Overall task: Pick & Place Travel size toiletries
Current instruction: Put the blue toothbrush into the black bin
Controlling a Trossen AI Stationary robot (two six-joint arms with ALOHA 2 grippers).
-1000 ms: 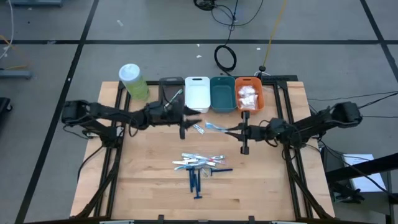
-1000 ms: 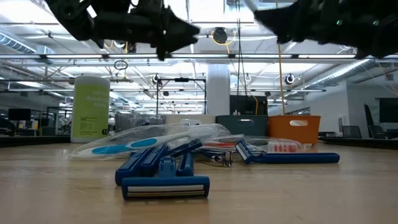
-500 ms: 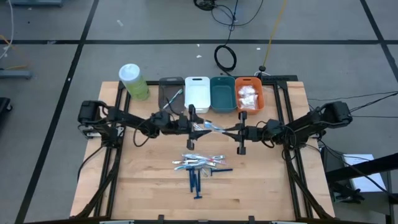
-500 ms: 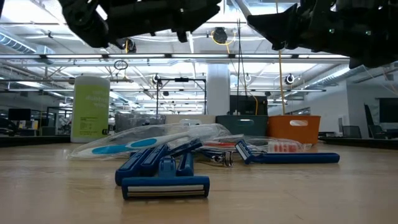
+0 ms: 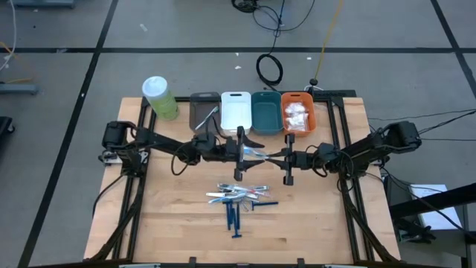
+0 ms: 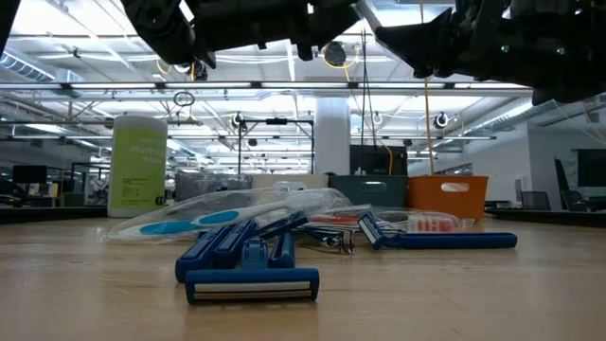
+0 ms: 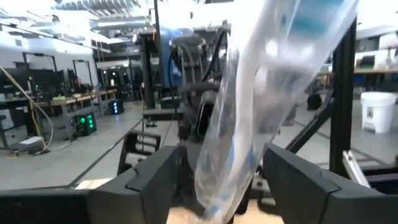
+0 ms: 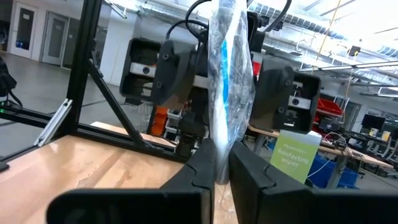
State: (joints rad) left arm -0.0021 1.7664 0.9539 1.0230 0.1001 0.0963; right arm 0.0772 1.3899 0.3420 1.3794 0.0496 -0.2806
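My right gripper is shut on a clear-wrapped pale-blue stick, held above the table's middle. My left gripper faces it from the left, open, its fingers either side of the stick's free end; I see no touch. The other toiletries lie in a pile on the table's near half: silvery and pale-blue sticks, and dark blue razors in front. White pouches lie in the orange bin. My right gripper pinches one end of the wrapped stick between its two fingers. The fingers come roughly level from the table's right and lie along the stick. The stick is lifted clear of the table and points away from the fingers toward my left gripper.
Along the far edge stand a pale-green cylinder and grey, white and teal bins beside the orange one. Another wrapped stick leans in the grey bin. Bare wood lies left and right of the pile.
My left gripper has travelled from near the grey bin toward the table's right, up to my right gripper, and its fingers now stand around the free end of the wrapped stick. The stick has stayed lifted, in the same place.
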